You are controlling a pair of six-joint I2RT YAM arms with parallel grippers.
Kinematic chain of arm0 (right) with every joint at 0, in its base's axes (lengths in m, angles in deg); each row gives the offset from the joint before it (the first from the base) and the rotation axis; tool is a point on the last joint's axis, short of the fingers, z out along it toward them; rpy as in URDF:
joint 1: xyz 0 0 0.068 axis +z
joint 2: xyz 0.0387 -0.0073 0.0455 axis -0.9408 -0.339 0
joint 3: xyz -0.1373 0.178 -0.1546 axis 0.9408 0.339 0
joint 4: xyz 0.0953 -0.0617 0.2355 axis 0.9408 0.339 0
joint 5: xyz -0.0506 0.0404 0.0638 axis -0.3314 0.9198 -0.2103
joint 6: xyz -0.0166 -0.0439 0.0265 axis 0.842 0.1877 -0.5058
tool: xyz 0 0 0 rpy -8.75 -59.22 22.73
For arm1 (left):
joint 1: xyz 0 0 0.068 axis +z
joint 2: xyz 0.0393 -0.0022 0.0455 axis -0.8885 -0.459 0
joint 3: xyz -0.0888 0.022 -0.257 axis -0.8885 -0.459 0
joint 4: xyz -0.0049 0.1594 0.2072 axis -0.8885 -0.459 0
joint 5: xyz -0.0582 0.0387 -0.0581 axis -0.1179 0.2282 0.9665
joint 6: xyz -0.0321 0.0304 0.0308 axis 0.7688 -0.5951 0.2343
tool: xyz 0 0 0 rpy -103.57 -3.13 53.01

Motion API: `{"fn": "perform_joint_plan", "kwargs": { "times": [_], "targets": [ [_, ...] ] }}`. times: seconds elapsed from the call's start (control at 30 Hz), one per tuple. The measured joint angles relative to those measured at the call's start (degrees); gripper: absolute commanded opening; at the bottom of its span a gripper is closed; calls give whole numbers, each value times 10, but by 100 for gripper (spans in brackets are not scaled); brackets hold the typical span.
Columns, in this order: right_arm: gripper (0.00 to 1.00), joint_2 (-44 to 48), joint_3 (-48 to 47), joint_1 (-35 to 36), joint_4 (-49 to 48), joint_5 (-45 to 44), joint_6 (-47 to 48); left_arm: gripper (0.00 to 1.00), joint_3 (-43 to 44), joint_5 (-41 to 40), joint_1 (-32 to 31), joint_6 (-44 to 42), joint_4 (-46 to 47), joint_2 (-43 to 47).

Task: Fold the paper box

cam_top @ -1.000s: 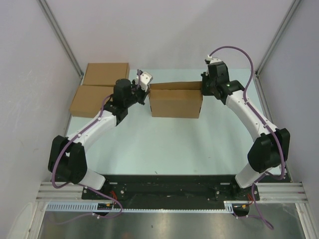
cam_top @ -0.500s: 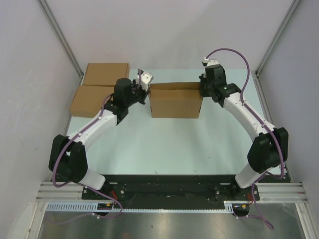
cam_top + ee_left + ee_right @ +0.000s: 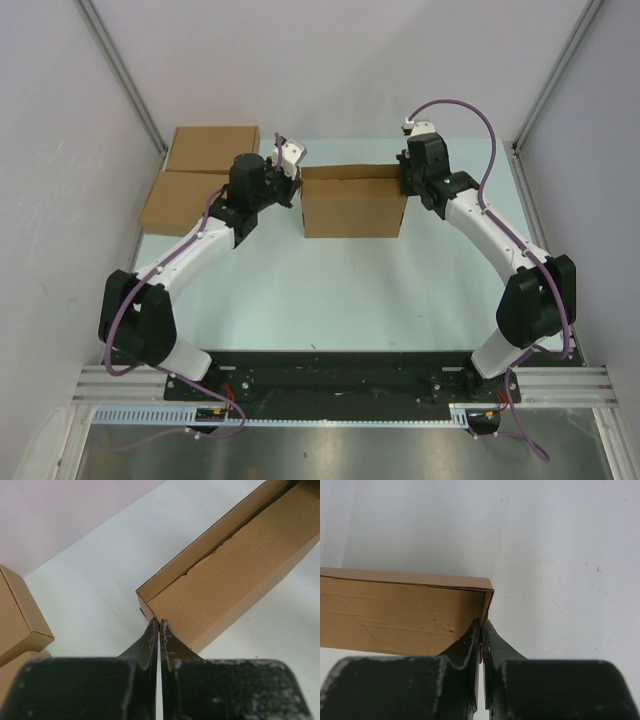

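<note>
1. Box (image 3: 352, 203) — plain brown cardboard, creased, rectangular — sits toward the surface's (image 3: 330, 280) 12 o'clock.
2. Left jaws: shut on its 9 o'clock end wall.
3. Right jaws pinch its 3 o'clock wall — tips hidden from above.

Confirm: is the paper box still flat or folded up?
Folded up. The paper box stands as a rectangular box with raised walls; the right gripper pinches its end wall. Lid fully tucked: cannot tell.
</note>
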Motion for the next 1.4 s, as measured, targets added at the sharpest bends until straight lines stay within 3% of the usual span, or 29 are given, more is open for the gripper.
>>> {"fn": "perform_joint_plan", "kwargs": {
  "times": [0.8,1.4],
  "targets": [
    [5,0,5,4,-6,-18,15,0,73,0,0,78,-58,-30],
    [5,0,6,7,-6,-28,16,0,78,-5,0,151,-51,-37]
  ]
}}
